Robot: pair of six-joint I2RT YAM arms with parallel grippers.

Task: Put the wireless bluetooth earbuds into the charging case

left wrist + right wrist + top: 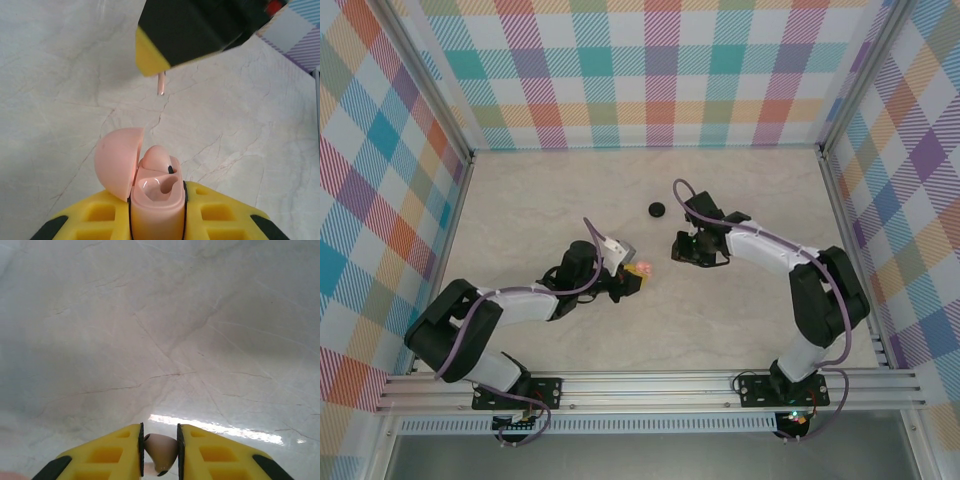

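Note:
A pale pink charging case stands upright between my left gripper's yellow fingers, which are shut on it. Its lid hangs open to the left. One pink earbud sits in the far socket, and the near socket is empty. My right gripper is shut on a second pink earbud. In the left wrist view that earbud's stem points down from the right gripper's finger, above and beyond the case. From above, the two grippers face each other at mid-table, a short gap apart.
A round black puck lies on the marble table, just behind the two grippers. Checked walls and metal rails close in the back and both sides.

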